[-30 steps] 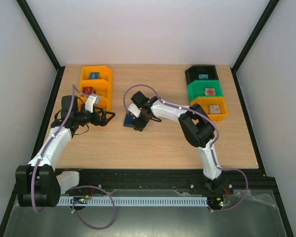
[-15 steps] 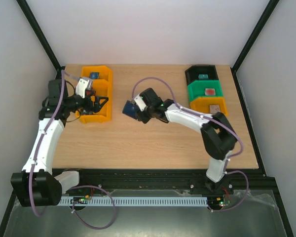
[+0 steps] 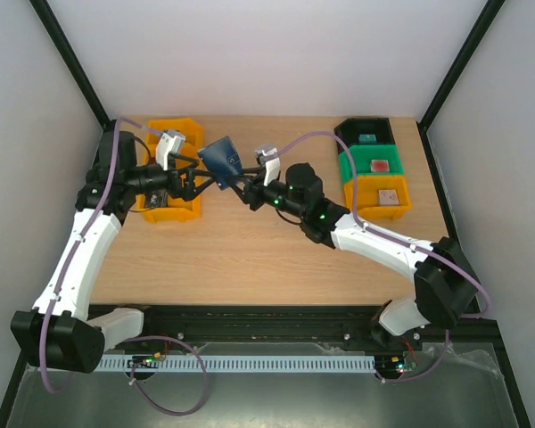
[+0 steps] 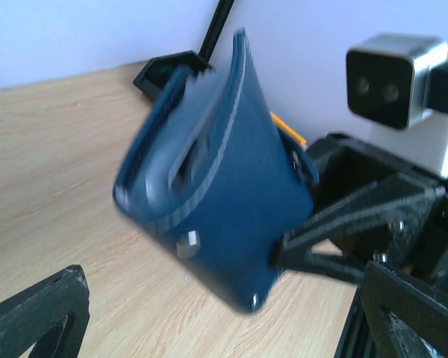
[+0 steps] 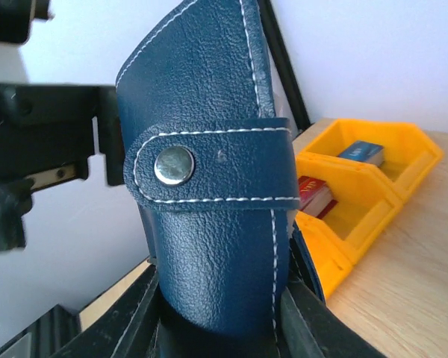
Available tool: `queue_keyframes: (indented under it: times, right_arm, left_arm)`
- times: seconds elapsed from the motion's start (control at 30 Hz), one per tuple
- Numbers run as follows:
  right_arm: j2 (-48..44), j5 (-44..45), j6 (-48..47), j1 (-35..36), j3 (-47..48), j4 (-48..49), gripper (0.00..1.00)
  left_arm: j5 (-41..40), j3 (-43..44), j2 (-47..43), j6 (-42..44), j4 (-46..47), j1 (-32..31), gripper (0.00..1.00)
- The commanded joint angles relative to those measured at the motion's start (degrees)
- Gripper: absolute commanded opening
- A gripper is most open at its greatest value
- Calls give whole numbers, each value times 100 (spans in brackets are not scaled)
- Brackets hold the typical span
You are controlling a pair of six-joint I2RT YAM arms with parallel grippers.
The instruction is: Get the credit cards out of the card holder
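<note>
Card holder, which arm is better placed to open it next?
Left. The right gripper is shut on the card holder, holding it off the table with the tab snapped; the left gripper is open, empty and facing it.

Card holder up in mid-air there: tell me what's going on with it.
The right gripper holds the navy card holder clamped, up above the table, between the two arms. Its tab is snapped shut, so nothing is out of it yet. The left gripper is wide open just beside the holder, facing it but not gripping it.
</note>
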Motion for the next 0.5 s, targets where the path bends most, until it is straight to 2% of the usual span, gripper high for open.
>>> queue_keyframes:
  times: [0.0, 0.03, 0.1, 0.17, 0.2, 0.23, 0.27, 0.3, 0.33, 0.4, 0.47]
  right_arm:
    - [-253, -302, 82, 152, -42, 603, 21]
    - [-276, -338, 42, 157, -43, 580, 21]
    - [-312, -446, -37, 166, -44, 531, 21]
    - [-346, -589, -138, 174, -41, 491, 20]
    - [-358, -666, -196, 174, -37, 467, 20]
    - [-415, -720, -330, 175, -18, 352, 20]
    - [-467, -651, -483, 175, -5, 248, 23]
    - [-528, -474, -608, 173, 45, 40, 30]
    - [-612, -137, -738, 175, 109, -207, 41]
    - [-772, 701, -1017, 175, 200, -707, 54]
    - [-848, 1438, -1260, 175, 330, -1074, 59]
  left_arm:
    - [387, 225, 83, -470, 337, -81, 99]
    - [454, 210, 99, -501, 366, -115, 98]
    - [566, 191, 113, -533, 407, -152, 85]
    - [595, 166, 113, -563, 425, -163, 56]
    - [590, 159, 108, -556, 422, -164, 37]
    - [594, 171, 62, -519, 378, -164, 6]
    - [565, 180, 26, -489, 337, -160, 3]
    - [525, 181, -13, -441, 275, -156, 2]
    - [443, 175, -57, -394, 221, -156, 2]
    - [65, 149, -130, -366, 169, -156, 2]
    - [-617, 137, -148, -342, 96, -154, 2]
